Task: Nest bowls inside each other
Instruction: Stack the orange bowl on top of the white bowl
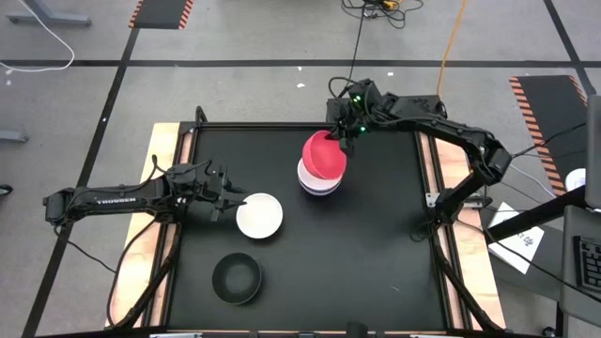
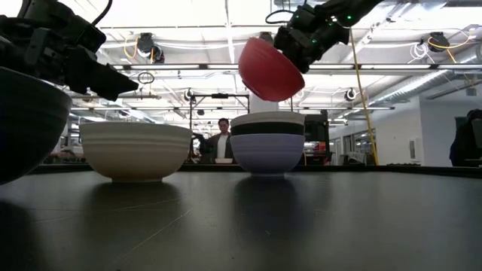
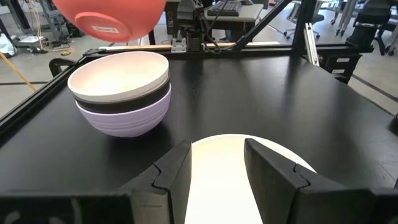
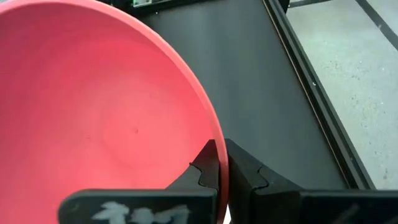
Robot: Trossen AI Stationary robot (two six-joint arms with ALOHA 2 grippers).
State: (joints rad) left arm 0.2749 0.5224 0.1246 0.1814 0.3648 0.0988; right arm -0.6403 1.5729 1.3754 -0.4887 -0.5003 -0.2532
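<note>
I have the right gripper (image 1: 344, 129) clenched on the rim of the red bowl (image 1: 323, 156), holding it tilted above the stack (image 1: 319, 182) of 3 near the table's far middle: white in black in lavender. This step is nesting red on top; next I judge I must level it, centre it over the stack and lower it before releasing. My left gripper (image 1: 228, 204) hovers with jaws part-open above the rim of the lone white bowl (image 1: 259, 216); it does not grip it. A black bowl (image 1: 237, 278) waits nearer me. The left arm reads "TROSSEN".

Smooth satin plastic red bowl (image 4: 93, 112), matt black table (image 1: 376, 235)
</note>
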